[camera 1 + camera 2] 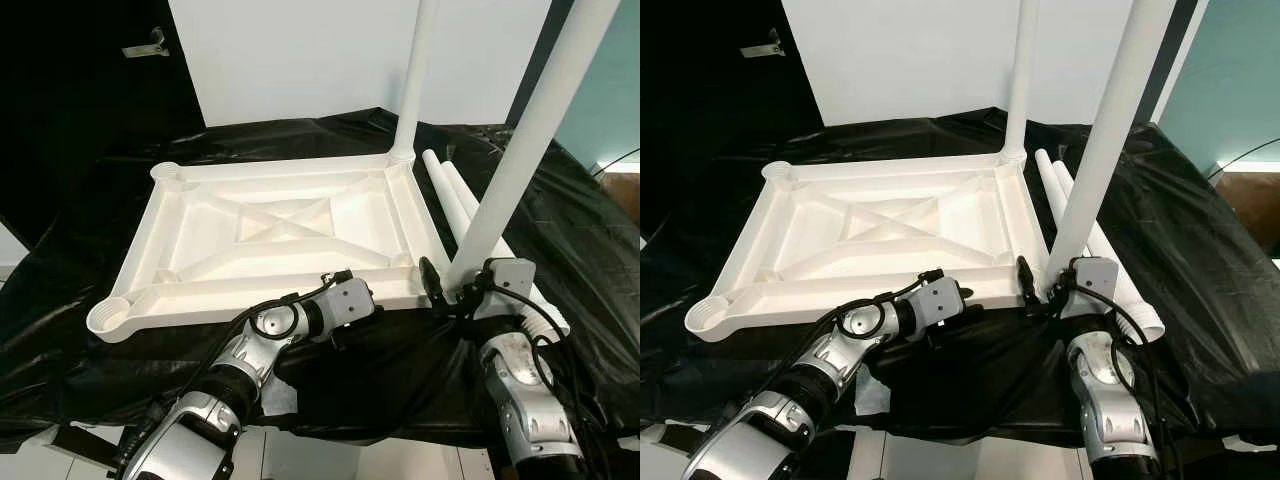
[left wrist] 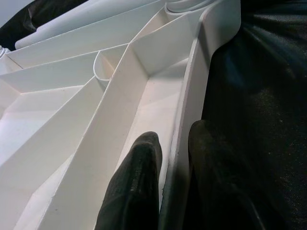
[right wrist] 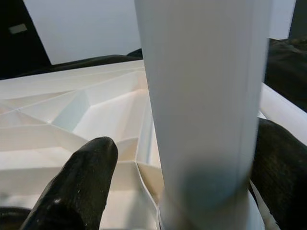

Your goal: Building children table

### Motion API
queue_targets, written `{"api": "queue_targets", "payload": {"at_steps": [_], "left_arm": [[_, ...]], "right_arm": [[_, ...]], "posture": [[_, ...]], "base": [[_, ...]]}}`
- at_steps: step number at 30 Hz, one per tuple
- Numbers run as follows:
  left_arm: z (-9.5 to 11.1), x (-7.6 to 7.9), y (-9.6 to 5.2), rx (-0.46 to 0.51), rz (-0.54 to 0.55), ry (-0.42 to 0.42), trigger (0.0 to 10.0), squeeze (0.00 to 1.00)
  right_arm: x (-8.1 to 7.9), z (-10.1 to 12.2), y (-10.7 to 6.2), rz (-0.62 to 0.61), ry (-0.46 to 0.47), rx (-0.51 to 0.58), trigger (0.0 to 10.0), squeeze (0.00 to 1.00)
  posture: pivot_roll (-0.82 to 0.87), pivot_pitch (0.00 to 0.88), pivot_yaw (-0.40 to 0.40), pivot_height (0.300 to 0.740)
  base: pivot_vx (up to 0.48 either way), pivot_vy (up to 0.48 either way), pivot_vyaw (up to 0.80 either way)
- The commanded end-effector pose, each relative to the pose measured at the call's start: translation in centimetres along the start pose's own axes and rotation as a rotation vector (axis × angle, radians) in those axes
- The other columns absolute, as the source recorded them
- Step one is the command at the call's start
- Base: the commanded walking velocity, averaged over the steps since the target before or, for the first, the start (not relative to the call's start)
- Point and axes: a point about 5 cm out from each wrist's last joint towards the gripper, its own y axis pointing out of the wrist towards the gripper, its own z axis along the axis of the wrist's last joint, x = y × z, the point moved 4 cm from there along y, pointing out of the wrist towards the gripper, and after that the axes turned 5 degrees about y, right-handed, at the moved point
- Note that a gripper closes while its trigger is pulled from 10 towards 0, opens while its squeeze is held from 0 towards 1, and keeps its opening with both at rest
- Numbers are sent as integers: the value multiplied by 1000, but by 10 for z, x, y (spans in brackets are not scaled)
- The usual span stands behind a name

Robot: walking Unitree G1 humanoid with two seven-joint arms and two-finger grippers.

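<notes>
The white plastic table top (image 1: 270,290) lies upside down on a black sheet, ribs facing up. One white leg (image 1: 415,80) stands in its far right corner socket. A second leg (image 1: 530,140) stands at the near right corner. My right gripper (image 1: 448,292) straddles this leg's base. In the right wrist view one finger (image 3: 86,177) stands a little off the leg (image 3: 206,96) and the other finger (image 3: 280,167) lies against it. My left gripper (image 2: 175,139) is shut on the table top's near rim (image 2: 192,96), one finger inside and one outside.
Two loose white legs (image 1: 450,195) lie on the black sheet (image 1: 80,230) to the right of the table top. The near left socket (image 1: 112,318) and the far left socket (image 1: 167,172) hold no leg. A white wall panel (image 1: 300,50) stands behind.
</notes>
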Motion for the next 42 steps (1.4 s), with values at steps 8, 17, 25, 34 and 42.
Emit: {"api": "queue_targets", "payload": {"at_steps": [8,17,25,34,42], "left_arm": [[-43,52,-1,-166,-163,-91,10000,0],[-42,56,-2,-147,-188,-118,10000,1000],[-42,55,-2,-147,-174,-99,10000,1000],[-43,43,-10,-128,-145,-124,10000,0],[-48,32,-24,-135,-151,-150,10000,0]], "right_arm": [[-4,-2,-12,-68,-9,-13,10000,0],[0,-6,-27,-114,-29,-50,10000,0],[-1,-7,-28,-123,-32,-62,10000,0],[-5,-12,-25,-103,-28,-84,10000,0],[-11,-15,-21,-88,-12,-95,10000,0]], "posture": [[-113,17,15,740],[-123,25,13,740],[-118,24,11,740],[-107,17,7,740],[-98,9,12,740]], "base": [[0,0,0],[0,0,0],[0,0,0],[0,0,0],[0,0,0]]}}
